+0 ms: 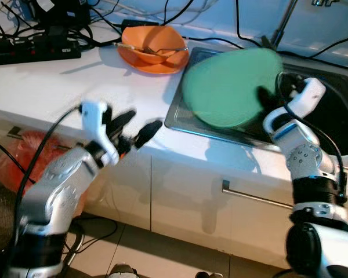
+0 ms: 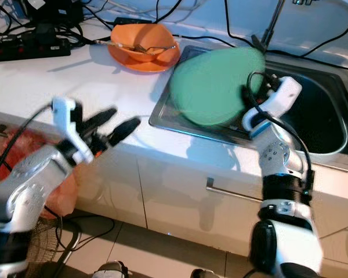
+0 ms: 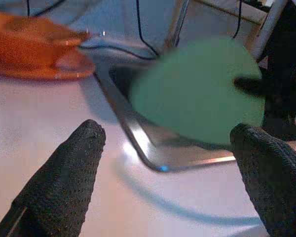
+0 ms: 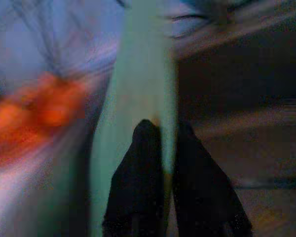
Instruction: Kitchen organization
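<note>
Left eye view: a green plate point(image 1: 229, 87) is gripped by the right gripper point(image 1: 265, 98) over the sink point(image 1: 177, 113); the left gripper point(image 1: 138, 128) fingers are held apart above the desk point(image 1: 58, 81).

The right end effector point(image 2: 252, 92) grips a green plate point(image 2: 211, 87) tilted over the sink point(image 2: 313, 124). The left end effector point(image 2: 113, 127) hovers spread above the desk point(image 2: 58, 81) edge.
</note>
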You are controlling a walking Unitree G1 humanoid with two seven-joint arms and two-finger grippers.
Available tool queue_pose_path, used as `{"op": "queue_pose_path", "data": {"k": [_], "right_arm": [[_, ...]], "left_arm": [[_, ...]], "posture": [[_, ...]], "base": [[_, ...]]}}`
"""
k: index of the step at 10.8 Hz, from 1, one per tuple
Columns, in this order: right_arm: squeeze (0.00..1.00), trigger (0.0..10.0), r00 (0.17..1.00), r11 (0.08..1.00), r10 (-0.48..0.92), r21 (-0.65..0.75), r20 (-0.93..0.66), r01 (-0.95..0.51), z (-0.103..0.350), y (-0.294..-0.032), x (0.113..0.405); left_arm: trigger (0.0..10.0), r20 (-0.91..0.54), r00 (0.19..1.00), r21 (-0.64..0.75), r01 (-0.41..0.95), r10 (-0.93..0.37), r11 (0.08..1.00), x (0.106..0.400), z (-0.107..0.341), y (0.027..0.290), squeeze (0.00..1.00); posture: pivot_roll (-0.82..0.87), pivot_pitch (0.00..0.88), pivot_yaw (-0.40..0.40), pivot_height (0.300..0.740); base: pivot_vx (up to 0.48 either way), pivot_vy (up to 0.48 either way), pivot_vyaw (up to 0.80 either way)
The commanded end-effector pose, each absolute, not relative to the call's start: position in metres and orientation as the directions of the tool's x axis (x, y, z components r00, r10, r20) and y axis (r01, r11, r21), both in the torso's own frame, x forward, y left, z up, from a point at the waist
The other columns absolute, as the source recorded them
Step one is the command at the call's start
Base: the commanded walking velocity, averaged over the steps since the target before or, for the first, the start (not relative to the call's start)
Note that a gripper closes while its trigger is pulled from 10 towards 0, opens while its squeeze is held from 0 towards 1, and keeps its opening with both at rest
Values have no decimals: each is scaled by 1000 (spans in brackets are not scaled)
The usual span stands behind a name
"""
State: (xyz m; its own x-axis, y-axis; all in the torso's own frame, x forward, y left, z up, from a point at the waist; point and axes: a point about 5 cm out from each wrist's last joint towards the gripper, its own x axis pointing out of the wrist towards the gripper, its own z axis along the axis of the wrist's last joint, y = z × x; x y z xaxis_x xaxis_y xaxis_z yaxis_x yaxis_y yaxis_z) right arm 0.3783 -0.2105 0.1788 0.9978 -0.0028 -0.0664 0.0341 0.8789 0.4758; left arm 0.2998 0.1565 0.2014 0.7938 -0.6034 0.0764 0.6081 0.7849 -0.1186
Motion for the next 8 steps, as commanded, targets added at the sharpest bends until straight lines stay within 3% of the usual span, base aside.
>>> {"op": "queue_pose_path", "data": {"k": [1, 2, 8], "right_arm": [[0, 0, 991, 895, -21, 440, -129, 76, 163, -211, 375], [0, 0, 992, 909, -52, 406, -114, 94, 164, -213, 376], [0, 0, 961, 939, -186, 251, -203, 235, 141, -227, 376]], "left_arm": [[10000, 77, 790, -81, 613, -609, 786, 303, 203, 149, 1000], [10000, 72, 791, -45, 611, -607, 791, 308, 204, 144, 0], [10000, 18, 744, 47, 666, -667, 744, 329, 203, 124, 0]], "posture": [[184, 114, -41, 740], [182, 111, -39, 740], [180, 109, -9, 740]], "base": [[0, 0, 0], [0, 0, 0], [0, 0, 0]]}}
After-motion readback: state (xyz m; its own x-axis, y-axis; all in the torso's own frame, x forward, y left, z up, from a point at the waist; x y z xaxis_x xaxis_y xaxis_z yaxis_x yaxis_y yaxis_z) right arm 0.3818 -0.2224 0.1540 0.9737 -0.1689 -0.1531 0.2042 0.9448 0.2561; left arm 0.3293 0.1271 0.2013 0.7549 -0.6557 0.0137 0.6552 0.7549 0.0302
